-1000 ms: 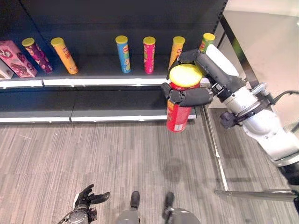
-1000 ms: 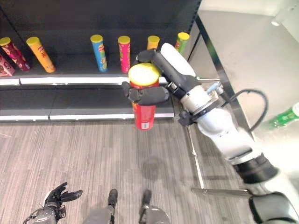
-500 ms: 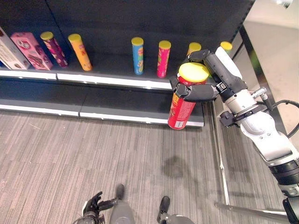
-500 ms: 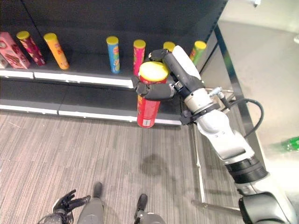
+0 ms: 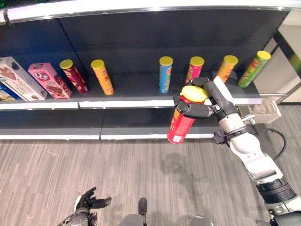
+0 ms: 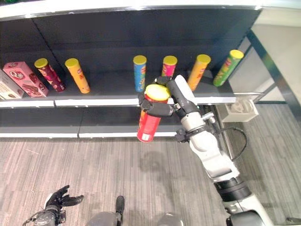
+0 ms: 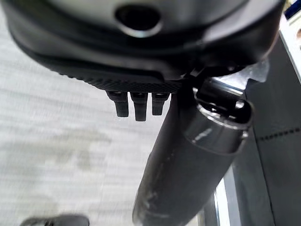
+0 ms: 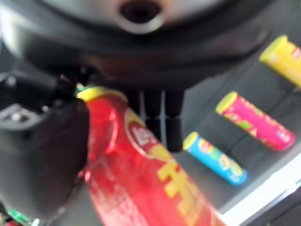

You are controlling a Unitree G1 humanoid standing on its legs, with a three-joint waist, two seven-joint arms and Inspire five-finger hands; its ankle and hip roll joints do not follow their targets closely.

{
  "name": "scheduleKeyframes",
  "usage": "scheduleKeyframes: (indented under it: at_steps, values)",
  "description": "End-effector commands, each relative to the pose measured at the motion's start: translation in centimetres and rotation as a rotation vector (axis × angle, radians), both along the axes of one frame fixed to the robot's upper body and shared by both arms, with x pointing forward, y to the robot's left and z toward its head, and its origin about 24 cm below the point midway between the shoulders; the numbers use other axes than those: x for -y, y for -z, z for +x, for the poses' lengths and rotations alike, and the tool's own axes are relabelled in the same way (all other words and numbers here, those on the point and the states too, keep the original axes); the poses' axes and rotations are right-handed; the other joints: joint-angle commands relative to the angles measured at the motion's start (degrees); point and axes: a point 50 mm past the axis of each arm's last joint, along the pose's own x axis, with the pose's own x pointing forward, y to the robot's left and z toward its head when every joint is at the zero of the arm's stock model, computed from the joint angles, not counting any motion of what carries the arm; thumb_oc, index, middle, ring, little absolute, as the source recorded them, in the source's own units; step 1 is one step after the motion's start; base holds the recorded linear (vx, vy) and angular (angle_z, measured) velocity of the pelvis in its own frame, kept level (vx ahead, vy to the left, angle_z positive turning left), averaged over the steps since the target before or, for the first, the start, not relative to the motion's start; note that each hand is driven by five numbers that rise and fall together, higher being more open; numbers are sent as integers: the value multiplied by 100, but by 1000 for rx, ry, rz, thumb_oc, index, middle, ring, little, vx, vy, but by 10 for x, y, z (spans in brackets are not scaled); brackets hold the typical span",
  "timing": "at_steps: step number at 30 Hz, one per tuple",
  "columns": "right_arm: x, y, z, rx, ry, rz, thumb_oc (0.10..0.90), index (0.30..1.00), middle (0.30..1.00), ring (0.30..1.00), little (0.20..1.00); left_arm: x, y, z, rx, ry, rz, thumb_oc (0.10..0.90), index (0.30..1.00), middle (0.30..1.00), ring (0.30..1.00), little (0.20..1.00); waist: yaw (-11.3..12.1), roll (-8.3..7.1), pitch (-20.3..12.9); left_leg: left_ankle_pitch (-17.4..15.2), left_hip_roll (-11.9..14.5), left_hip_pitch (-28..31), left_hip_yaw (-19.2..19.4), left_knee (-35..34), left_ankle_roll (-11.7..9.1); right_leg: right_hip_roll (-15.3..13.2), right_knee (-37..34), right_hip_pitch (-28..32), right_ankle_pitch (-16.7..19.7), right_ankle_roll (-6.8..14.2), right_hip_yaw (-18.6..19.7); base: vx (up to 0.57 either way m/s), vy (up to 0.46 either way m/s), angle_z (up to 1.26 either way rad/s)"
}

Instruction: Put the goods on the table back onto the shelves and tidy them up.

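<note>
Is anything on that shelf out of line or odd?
Nothing is spilled or damaged. The cans on the shelf stand spaced in a row. The red can is off the shelf, held in the right robot hand.

You see a red can (image 5: 181,123) with a yellow lid in the dark right hand (image 5: 200,106). The shelf (image 5: 141,94) is black with a white edge. On it stand maroon (image 5: 73,76), orange (image 5: 102,77), blue (image 5: 164,74), pink (image 5: 194,69), orange (image 5: 226,68) and green (image 5: 253,68) cans, all with yellow lids, and a pink box (image 5: 46,80). The floor (image 5: 94,174) is grey with stripes.

Red can (image 5: 180,122), yellow lid, tilted, before shelf (image 5: 141,92).
</note>
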Motion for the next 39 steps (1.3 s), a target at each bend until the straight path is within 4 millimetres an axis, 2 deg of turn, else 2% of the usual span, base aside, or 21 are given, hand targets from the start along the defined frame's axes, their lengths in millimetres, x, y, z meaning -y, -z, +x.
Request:
scheduleKeyframes:
  at_steps: [1,2,3,5,7,8,9,11,12,13,15,17,18,19,21,23,26,31,35,39]
  values:
    - [3,-71,-4,323,-17,30,400,300,300,300,300,10,7,-14,-34,42,-17,800,900,900,900,900,-163,-182,-339,-621,-12,-22,33,19,-502,622,-1414,352,330,-61,-13,205,31,24]
    - [6,-70,-6,321,-6,31,400,300,300,300,300,14,9,-14,-39,63,-24,800,900,900,900,900,-177,-266,-362,-666,-102,17,-47,19,-478,725,-1824,577,332,-76,158,270,3,33]
    - [6,-69,-8,329,-2,32,400,300,300,300,300,21,11,-16,-40,58,-43,800,900,900,900,900,-134,-342,-396,-724,-186,29,-67,40,-467,763,-1924,739,413,-136,266,204,-12,42]
    - [5,-69,-9,340,2,32,400,300,300,300,300,27,12,-15,-28,47,-61,800,900,900,900,900,-105,-368,-405,-837,-199,11,-45,219,-482,718,-1993,848,435,-146,206,126,-39,39]
    - [6,-68,-13,356,10,14,400,300,300,300,300,35,11,-10,-7,87,-78,800,900,900,900,900,-122,-389,-384,-1115,-207,-204,-43,955,-536,663,-2108,1066,405,-170,87,114,-84,25]
    - [7,-69,-16,372,23,7,400,300,300,300,300,42,8,-2,20,129,-88,800,900,900,900,900,-133,-425,-249,-1085,-183,-691,52,2086,-786,519,-2099,1241,305,-266,-9,63,-61,23]
    - [7,-69,-16,372,24,7,400,300,300,300,300,41,8,-2,20,129,-87,800,900,900,900,900,-150,-411,-255,-1135,-163,-765,28,2202,-792,535,-2096,1230,303,-272,-32,45,-16,41]
    - [6,-67,-16,376,35,15,400,300,300,300,300,42,8,-2,17,117,-89,800,900,900,900,900,-123,-368,-173,-802,-39,-1119,-1,2944,-1022,544,-2121,1376,202,-363,-73,86,54,62]
    - [8,-65,-16,378,55,0,400,300,300,300,300,41,9,-6,11,101,-93,800,900,900,900,900,-143,-374,-194,-823,342,-1271,103,2923,-993,511,-2172,1503,139,-324,-113,124,69,47]
    - [8,-65,-16,377,55,-1,400,300,300,300,300,41,9,-6,10,101,-94,800,900,900,900,900,-134,-372,-191,-831,348,-1255,113,2919,-994,516,-2175,1513,138,-323,-104,167,115,34]
    - [5,-63,-16,376,55,-11,400,300,300,300,300,39,11,-12,-7,82,-85,800,900,900,900,900,-91,-372,-249,-867,643,-1140,10,2168,-912,443,-2172,1540,82,-225,-30,194,172,3]
    - [3,-60,-15,372,54,-17,400,300,300,300,300,35,12,-17,-17,54,-74,800,900,900,900,900,-9,-295,-311,-464,907,-979,-374,1124,-955,438,-2094,1560,-86,-163,125,240,243,-29]
    - [3,-59,-14,371,60,-19,400,300,300,300,300,34,12,-19,-17,41,-68,800,900,900,900,900,38,-250,-311,-300,999,-1062,-625,926,-1016,396,-2063,1611,-161,-115,207,224,276,-54]
    - [2,-59,-15,373,50,-27,400,300,300,300,300,34,13,-22,-14,25,-75,800,900,900,900,900,40,-186,-353,-282,1060,-929,-780,612,-1095,368,-1985,1604,-225,-90,271,223,337,-56]
    - [3,-59,-15,375,65,-42,400,300,300,300,300,34,17,-30,-51,18,-78,800,900,900,900,900,12,-49,-435,-347,1001,-703,-772,308,-1099,237,-1841,1598,-200,27,290,179,335,-57]
    - [3,-60,-16,390,81,-66,400,300,300,300,300,28,14,-29,-52,37,-53,800,900,900,900,900,9,-14,-409,-402,789,-603,-651,284,-1040,-24,-1705,1479,-33,107,336,86,322,-62]
    - [-3,-68,-18,444,81,-84,400,300,300,300,300,22,8,-20,-19,59,-25,800,900,900,900,900,80,8,-357,-497,584,-506,-440,208,-908,-266,-1704,1326,135,235,406,5,237,-46]
    - [-18,-84,-19,556,82,-118,400,300,300,300,300,16,3,-13,11,36,-1,800,900,900,900,900,264,-94,-127,-818,344,-897,-411,860,-676,-565,-1535,1088,224,324,460,-69,173,8]
    - [-25,-87,-19,576,65,-128,400,300,300,300,300,16,5,-12,-6,27,-2,800,900,900,900,900,348,-164,23,-886,273,-1224,-477,1201,-663,-667,-1442,1012,259,341,365,-77,28,17]
    - [-38,-95,-20,613,24,-119,400,300,300,300,300,18,2,0,20,41,0,800,900,900,900,900,425,-199,195,-898,262,-1537,-549,1397,-682,-723,-1362,879,263,341,229,-84,-8,26]
